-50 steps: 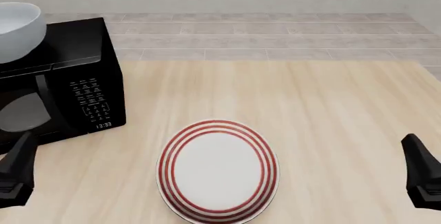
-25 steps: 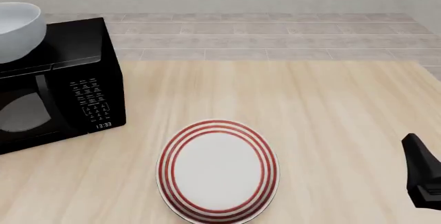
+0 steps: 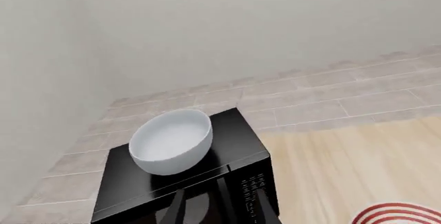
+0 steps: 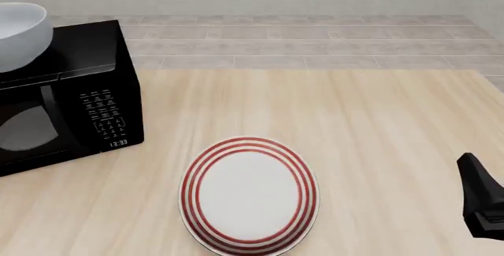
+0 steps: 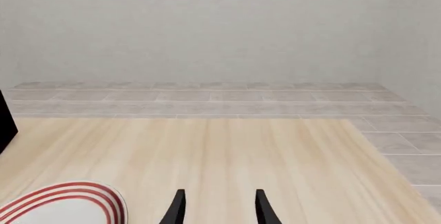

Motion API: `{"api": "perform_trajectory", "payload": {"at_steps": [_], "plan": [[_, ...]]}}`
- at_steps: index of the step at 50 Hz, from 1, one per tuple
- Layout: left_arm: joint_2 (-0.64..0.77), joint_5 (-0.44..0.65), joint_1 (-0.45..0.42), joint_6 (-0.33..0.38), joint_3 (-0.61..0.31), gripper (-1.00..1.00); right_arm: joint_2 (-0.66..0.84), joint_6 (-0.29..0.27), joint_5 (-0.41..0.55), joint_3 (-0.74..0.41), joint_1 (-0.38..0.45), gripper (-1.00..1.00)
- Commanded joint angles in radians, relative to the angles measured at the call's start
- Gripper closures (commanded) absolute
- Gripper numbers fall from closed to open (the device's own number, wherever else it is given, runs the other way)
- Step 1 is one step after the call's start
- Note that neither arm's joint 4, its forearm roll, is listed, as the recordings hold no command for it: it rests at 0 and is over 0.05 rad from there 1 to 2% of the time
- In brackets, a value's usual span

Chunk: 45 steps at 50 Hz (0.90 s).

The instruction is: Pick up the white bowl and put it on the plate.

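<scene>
A plain glossy white deep round bowl (image 4: 18, 35) sits upright on top of a black microwave oven (image 4: 75, 99) at the left edge of the pale wooden worktop (image 4: 378, 126). A flat round white plate with three red rings (image 4: 249, 194) lies bare near the worktop's near edge, well apart from the bowl. The left gripper (image 3: 220, 211), fingers parted and holding nothing, looks toward the bowl from in front of the microwave. The right gripper (image 5: 217, 208), its fingers likewise spread and empty, hangs over the worktop's right side, beside the plate.
</scene>
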Motion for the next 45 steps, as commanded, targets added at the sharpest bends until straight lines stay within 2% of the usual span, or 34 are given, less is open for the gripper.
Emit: {"api": "perform_trajectory", "payload": {"at_steps": [1,2,4,5,9,13,16,17,18,23,25,26,27,29,33,34,39,41,43,44,45], "plan": [[0.098,0.088,0.022,0.079,-0.133,-1.00,0.003,0.000,-0.006,0.003,0.001,-1.00],[0.095,0.094,0.020,0.154,-0.136,-1.00,0.005,0.000,-0.008,0.004,0.001,-1.00],[0.101,0.107,0.025,0.166,-0.162,-1.00,0.001,0.000,-0.002,0.001,0.001,-1.00],[0.093,0.105,0.031,0.206,-0.162,-1.00,0.001,0.000,-0.002,0.001,0.001,-1.00],[0.141,0.158,0.033,0.227,-0.203,-1.00,-0.003,0.000,0.004,-0.002,0.001,-1.00],[0.157,0.178,0.015,0.303,-0.204,-1.00,-0.005,0.000,0.010,-0.006,0.001,-1.00],[0.173,0.217,-0.010,0.316,-0.219,-1.00,-0.007,0.000,0.017,-0.011,0.001,-1.00],[0.166,0.230,-0.017,0.401,-0.197,-1.00,-0.006,0.000,0.017,-0.012,0.001,-1.00],[0.157,0.217,-0.014,0.416,-0.211,-1.00,-0.007,0.000,0.020,-0.014,0.001,-1.00],[0.218,0.285,-0.015,0.410,-0.292,-1.00,-0.007,0.000,0.025,-0.018,0.001,-1.00],[0.186,0.309,-0.072,0.462,-0.287,-1.00,-0.006,0.000,0.021,-0.015,0.001,-1.00],[0.174,0.291,-0.058,0.511,-0.267,-1.00,-0.005,0.000,0.019,-0.014,0.001,-1.00],[0.208,0.297,-0.029,0.528,-0.275,-1.00,-0.002,0.000,0.011,-0.009,0.001,-1.00],[0.264,0.317,-0.013,0.491,-0.328,-1.00,0.008,0.000,-0.007,-0.001,0.001,-1.00],[0.296,0.320,-0.001,0.533,-0.348,-1.00,0.014,0.000,-0.017,0.002,0.001,-1.00],[0.334,0.353,-0.004,0.499,-0.406,-1.00,0.014,0.000,-0.017,0.002,0.001,-1.00],[0.363,0.345,0.017,0.554,-0.428,-1.00,0.010,0.000,-0.010,0.000,0.001,-1.00],[0.385,0.380,0.010,0.540,-0.455,-1.00,0.011,0.000,-0.010,0.000,0.001,-1.00],[0.418,0.410,0.009,0.545,-0.521,-1.00,0.013,0.000,-0.015,0.002,0.001,-1.00],[0.422,0.420,0.006,0.557,-0.527,-1.00,0.010,0.000,-0.011,0.001,0.002,-1.00],[0.412,0.399,0.022,0.614,-0.492,-1.00,0.009,0.000,-0.010,0.000,0.002,-1.00]]}}
